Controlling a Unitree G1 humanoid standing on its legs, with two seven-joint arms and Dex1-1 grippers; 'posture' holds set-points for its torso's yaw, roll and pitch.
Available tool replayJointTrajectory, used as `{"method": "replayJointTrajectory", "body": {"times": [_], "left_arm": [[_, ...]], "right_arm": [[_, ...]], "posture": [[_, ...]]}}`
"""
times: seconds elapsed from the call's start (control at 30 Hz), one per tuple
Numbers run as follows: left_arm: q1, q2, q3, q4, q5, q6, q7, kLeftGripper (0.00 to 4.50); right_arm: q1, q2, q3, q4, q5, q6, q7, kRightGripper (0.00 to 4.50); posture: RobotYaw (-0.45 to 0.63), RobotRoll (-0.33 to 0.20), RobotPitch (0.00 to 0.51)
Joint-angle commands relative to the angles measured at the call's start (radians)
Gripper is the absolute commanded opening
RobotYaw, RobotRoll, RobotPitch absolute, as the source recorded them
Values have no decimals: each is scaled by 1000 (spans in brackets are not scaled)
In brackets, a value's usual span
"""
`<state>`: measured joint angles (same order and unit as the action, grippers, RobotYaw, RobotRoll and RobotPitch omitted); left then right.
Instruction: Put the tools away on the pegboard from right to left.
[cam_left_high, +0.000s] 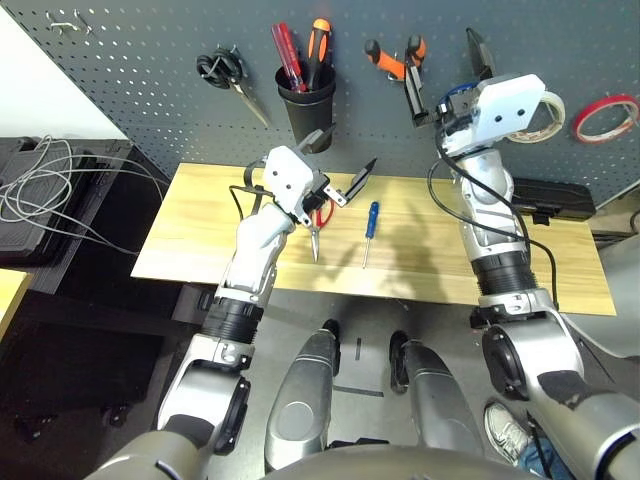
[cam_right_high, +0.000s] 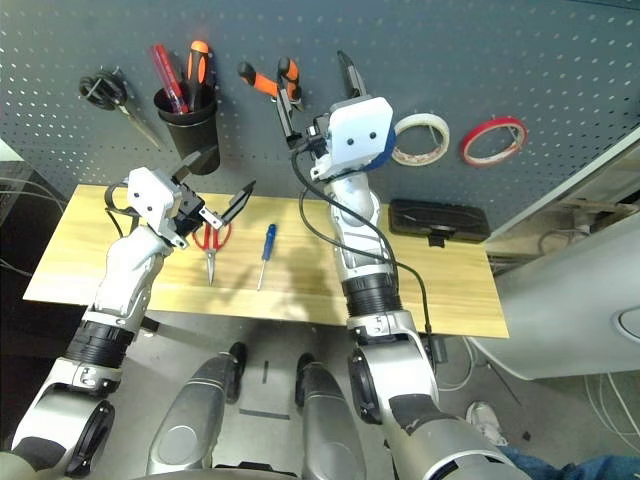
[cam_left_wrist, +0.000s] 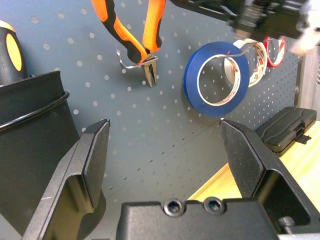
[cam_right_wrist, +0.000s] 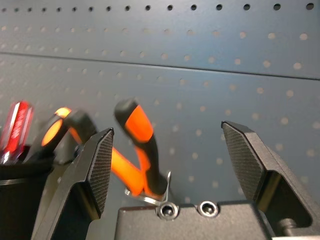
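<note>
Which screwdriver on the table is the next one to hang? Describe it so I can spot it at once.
Look at the wooden table below the pegboard. Near its middle, just right of the red-handled scissors, lies the screwdriver. It is slim, with a blue handle and a thin bare shaft pointing toward the table's front edge, unlike the thick-handled ones standing in the black cup.

Pliers (cam_right_high: 268, 82) hang on pegboard (cam_right_high: 450, 50), right of cup (cam_right_high: 188, 122). Screwdriver (cam_right_high: 265, 252) and red scissors (cam_right_high: 211, 243) lie on table (cam_right_high: 420, 285) below cup.
</note>
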<state>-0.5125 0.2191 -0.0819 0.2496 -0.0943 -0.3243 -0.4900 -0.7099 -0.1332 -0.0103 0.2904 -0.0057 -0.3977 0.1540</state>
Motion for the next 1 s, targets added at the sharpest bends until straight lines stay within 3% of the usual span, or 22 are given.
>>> {"method": "replayJointTrajectory", "body": {"times": [0.03, 0.43, 0.53, 0.8, 1.0], "left_arm": [[19, 1, -6, 21, 8, 1, -9, 4500], [22, 4, -16, 46, 27, 2, -17, 4500], [22, 8, -22, 49, 44, 21, -13, 4500], [44, 16, -52, 84, 80, 87, -21, 4500], [55, 27, -87, 154, 124, 224, -23, 4500]], "right_arm": [[59, -17, 24, -78, 10, 34, 47, 4455], [191, -29, 19, -152, 73, 258, 118, 4455], [186, -16, -16, -109, 122, 374, 110, 4455], [185, -32, -13, -9, 153, 470, 186, 4455], [195, -28, -44, 67, 200, 594, 198, 4455]], "posture": [[126, 0, 259], [117, 0, 264], [119, 0, 267], [120, 0, 268], [123, 0, 271]]}}
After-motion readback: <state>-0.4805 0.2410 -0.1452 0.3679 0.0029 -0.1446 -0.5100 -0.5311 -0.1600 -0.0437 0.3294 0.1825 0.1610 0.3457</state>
